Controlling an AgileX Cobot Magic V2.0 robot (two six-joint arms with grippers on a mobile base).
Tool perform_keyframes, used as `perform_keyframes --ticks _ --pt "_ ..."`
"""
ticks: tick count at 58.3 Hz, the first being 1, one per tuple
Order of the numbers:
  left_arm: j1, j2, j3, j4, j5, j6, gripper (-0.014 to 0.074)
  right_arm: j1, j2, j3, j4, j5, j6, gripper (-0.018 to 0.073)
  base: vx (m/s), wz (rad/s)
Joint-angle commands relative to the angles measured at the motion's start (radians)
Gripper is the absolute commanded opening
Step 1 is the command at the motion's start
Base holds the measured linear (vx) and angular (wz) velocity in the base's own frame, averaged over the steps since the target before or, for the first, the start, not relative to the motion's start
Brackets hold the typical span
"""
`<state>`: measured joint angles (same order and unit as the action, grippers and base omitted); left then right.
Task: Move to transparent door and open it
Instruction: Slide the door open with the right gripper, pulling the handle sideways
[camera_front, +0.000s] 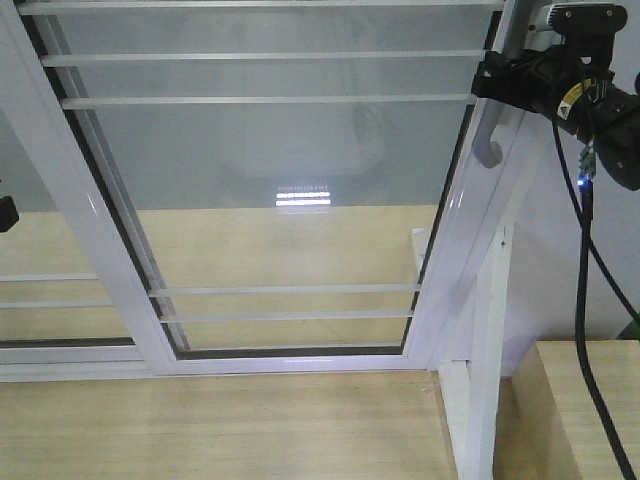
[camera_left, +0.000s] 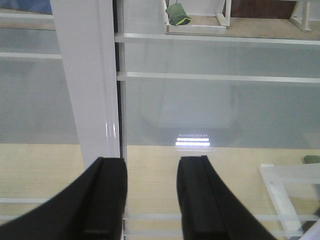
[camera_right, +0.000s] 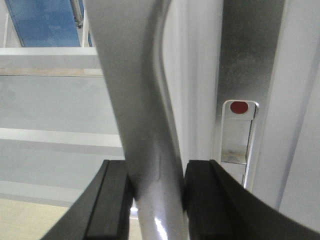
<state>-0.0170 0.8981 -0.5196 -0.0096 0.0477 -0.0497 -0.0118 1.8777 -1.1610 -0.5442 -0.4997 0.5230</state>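
The transparent door (camera_front: 280, 200) is a clear-glass panel in a glossy white frame with thin white bars. Its curved grey handle (camera_front: 488, 150) sits on the right stile. My right gripper (camera_front: 497, 80) is shut on the handle; in the right wrist view the black fingers (camera_right: 112, 200) press both sides of the grey handle (camera_right: 150, 150). My left gripper (camera_left: 152, 200) is open and holds nothing; it points at the glass beside a white stile (camera_left: 85, 80). Only a black bit of the left arm (camera_front: 6, 212) shows at the left edge of the front view.
A second white-framed glass panel (camera_front: 50, 250) overlaps at the left. A white post (camera_front: 490, 350) stands right of the door, with a wooden surface (camera_front: 595, 400) beside it. A lock plate with a red dot (camera_right: 239, 107) sits by the handle. Wooden floor (camera_front: 220, 430) lies below.
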Motion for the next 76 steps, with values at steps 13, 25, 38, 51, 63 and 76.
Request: perform_keyframes --ticks 13,25,38,51,63,76 --pt "-0.005 -0.005 -0.034 -0.01 -0.077 -0.007 0.0391 0.03 -0.037 -0.034 0.012 -0.077 0.003 0.026 0.0 0.0" --pt "-0.005 -0.005 -0.034 -0.01 -0.077 -0.007 0.0391 0.078 -0.037 -0.034 0.012 -0.082 0.001 0.0263 0.0 0.0" --pt "-0.005 -0.005 -0.034 -0.01 -0.076 -0.007 0.0391 0.142 -0.037 -0.034 0.015 -0.081 0.001 0.0284 0.0 0.0" --pt "-0.005 -0.005 -0.034 -0.01 -0.054 -0.007 0.0391 0.209 -0.037 -0.034 0.016 -0.088 0.001 0.0285 0.0 0.0" --pt "-0.005 -0.005 -0.034 -0.01 -0.035 -0.007 0.0391 0.273 -0.037 -0.034 0.019 -0.09 -0.001 0.0285 0.0 0.0" --pt "-0.005 -0.005 -0.034 -0.01 -0.035 -0.007 0.0391 0.35 -0.037 -0.034 0.019 -0.097 -0.003 0.0286 0.0 0.0"
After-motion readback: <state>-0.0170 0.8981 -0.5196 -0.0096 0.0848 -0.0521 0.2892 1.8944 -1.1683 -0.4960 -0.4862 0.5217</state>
